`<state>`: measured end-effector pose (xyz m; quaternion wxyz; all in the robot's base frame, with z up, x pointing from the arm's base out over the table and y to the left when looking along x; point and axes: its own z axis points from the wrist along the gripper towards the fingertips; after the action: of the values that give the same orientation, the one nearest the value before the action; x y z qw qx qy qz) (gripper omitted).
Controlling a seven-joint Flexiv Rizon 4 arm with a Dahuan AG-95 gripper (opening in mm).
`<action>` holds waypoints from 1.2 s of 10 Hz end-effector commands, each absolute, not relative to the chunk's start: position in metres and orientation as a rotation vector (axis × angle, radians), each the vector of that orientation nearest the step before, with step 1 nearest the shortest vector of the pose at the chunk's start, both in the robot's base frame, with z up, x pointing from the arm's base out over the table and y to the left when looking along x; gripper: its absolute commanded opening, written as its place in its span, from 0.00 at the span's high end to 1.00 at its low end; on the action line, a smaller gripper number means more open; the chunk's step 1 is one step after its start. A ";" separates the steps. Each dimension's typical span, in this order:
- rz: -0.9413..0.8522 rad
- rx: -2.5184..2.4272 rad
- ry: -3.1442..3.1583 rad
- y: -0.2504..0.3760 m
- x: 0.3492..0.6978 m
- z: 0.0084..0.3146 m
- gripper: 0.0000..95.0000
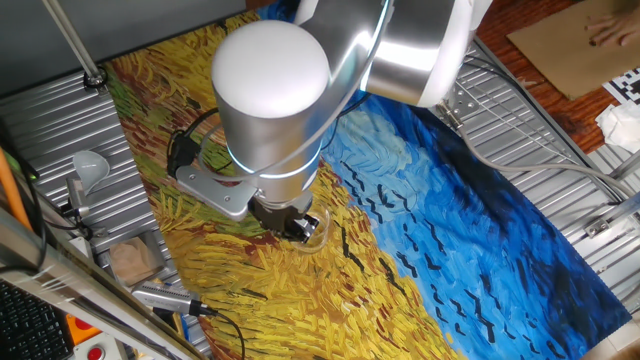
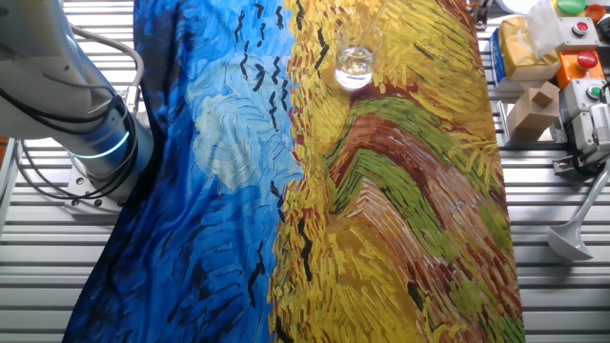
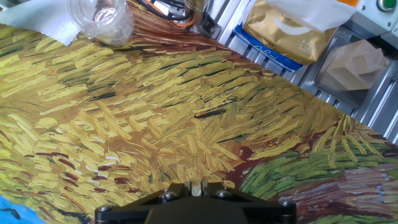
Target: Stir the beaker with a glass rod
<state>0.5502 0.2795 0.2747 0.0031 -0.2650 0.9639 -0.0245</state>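
The beaker [image 2: 355,65] is a short clear glass standing on the yellow part of the painted cloth [image 2: 400,191]. It also shows in one fixed view [image 1: 318,232] and at the top left of the hand view [image 3: 102,18]. A thin glass rod [image 2: 372,27] leans out of the beaker and runs up past the frame's top edge. My gripper [image 1: 298,224] is just left of the beaker, high over the cloth, mostly hidden under the arm. It appears shut on the rod's upper end. The hand view shows the gripper's fingers at its bottom edge.
A white ladle lies on the metal grating beside the cloth and also shows in the other fixed view [image 2: 572,238]. A tissue pack [image 3: 292,28] and a cardboard box [image 3: 354,62] lie past the cloth's edge. Cables [image 3: 168,7] lie behind the beaker.
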 end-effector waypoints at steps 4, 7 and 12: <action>-0.072 -0.831 3.016 0.280 0.552 0.276 1.00; -0.062 -0.825 3.015 0.282 0.556 0.278 1.00; -0.054 -0.809 3.017 0.285 0.562 0.282 1.00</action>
<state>0.5624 0.2852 0.2817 0.0080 -0.2589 0.9657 -0.0169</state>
